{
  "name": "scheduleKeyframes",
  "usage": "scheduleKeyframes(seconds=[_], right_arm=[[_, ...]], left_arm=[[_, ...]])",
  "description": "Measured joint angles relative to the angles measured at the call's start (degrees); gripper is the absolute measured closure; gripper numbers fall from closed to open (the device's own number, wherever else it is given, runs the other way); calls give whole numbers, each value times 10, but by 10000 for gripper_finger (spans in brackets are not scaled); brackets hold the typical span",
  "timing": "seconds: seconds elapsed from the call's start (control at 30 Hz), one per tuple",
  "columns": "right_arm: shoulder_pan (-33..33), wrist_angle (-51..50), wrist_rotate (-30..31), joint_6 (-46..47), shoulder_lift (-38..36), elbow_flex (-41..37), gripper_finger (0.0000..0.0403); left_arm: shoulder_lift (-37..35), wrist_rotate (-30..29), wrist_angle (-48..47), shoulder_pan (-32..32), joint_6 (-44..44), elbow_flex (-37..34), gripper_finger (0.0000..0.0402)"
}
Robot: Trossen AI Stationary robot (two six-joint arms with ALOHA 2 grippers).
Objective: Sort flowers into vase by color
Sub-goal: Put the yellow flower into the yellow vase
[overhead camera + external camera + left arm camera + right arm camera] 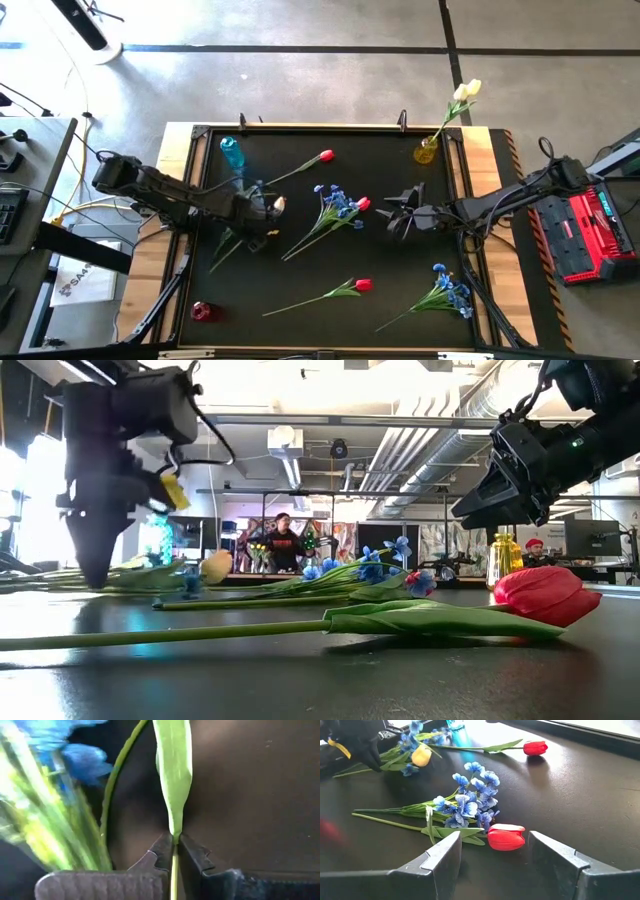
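In the high view, left of centre, the left gripper is clamped on the cream-yellow tulip by its stem, while the right gripper, right of centre, gapes empty beside a red tulip and a blue spray. The left wrist view shows the stem pinched between closed fingers at bottom centre. The right wrist view shows that red tulip at lower centre, between spread fingers.
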Motion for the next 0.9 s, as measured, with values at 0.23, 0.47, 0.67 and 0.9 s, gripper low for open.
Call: scheduleKeyframes(seconds=[0.23,0.47,0.67,0.9], right_arm=[[0,0,-3,15,0,0,183],[0,1,-10,15,0,0,183],[3,67,-78,-23,9,0,183],[33,233,-110,-106,73,1,183]], left_arm=[[0,-6,-7,0,44,45,399],[-7,3,47,0,106,84,401],[-2,-45,297,0,258,86,401],[59,-53,580,12,391,82,401]])
